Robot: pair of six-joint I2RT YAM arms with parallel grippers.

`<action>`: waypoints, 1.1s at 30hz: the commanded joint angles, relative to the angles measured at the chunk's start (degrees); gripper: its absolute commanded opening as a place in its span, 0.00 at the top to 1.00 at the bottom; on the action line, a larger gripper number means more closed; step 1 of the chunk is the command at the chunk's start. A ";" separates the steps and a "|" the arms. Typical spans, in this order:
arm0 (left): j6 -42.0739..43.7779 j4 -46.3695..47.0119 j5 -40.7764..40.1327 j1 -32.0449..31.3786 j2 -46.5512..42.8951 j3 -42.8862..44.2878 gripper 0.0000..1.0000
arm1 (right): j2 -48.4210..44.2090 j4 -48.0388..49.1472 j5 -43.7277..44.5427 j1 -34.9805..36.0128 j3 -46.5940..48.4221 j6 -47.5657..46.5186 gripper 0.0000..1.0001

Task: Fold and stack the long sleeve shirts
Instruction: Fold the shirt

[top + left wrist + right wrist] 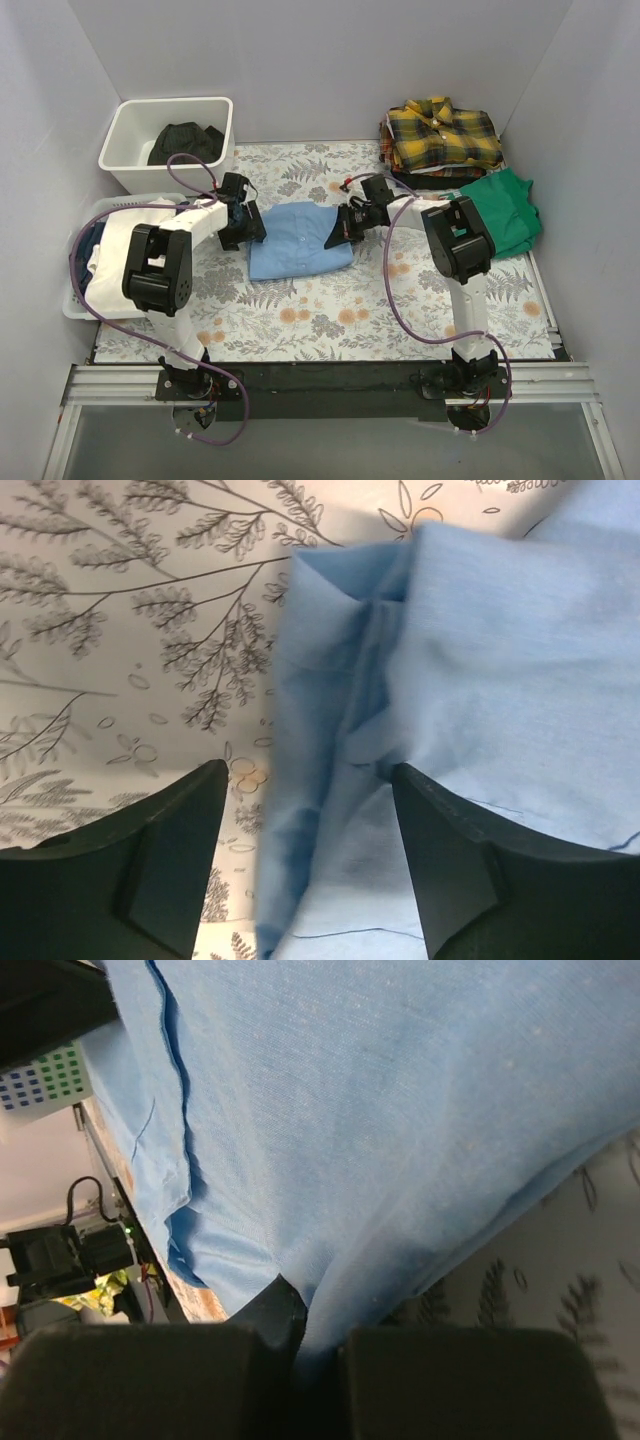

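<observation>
1. From above, behind the arm bases (pixel 200 385): looks down over the whole floral table (pixel 330 310).
2. From the left wrist: faces down, close on the light blue shirt (pixel 500 680) edge.
3. From the right wrist: even closer, sharing that shirt with both others.

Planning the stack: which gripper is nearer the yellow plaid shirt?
Right. The right gripper clamps the light blue shirt, left of the yellow plaid shirt; the left gripper is farther left, across that garment.

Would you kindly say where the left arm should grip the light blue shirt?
Probably the bunched left edge of the light blue shirt, from the left: that fold sits inside the open left gripper; the right gripper pinches the opposite edge.
</observation>
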 commanded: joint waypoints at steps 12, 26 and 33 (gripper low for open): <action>0.82 -7.82 -3.70 0.63 -11.74 7.57 0.30 | -15.84 -36.35 43.39 -6.36 15.65 -20.52 0.99; -2.60 -12.57 -8.44 0.98 -17.27 11.97 0.29 | -21.29 -30.16 107.61 14.87 18.94 -39.05 0.99; -10.95 -18.81 -18.97 4.31 -22.36 13.82 0.34 | -19.28 -8.42 120.84 30.37 2.58 -54.28 0.99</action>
